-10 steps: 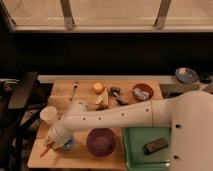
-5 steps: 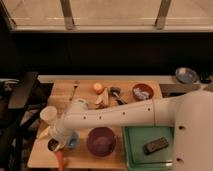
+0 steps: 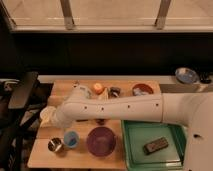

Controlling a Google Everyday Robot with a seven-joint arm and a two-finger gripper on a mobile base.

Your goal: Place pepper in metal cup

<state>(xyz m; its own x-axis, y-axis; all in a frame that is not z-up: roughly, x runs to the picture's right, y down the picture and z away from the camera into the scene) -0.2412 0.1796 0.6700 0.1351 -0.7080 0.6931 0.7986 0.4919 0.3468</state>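
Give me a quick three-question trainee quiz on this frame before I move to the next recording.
1. Multiple choice: what stands directly right of the small shiny metal cup? A) light blue cup B) round orange fruit C) red bowl
2. True or false: the dark flat object lies in the green tray.
3. Fill in: the gripper is beside the ___ cup at far left.

Key: 1 A; 2 true; 3 white, meaning the white cup.
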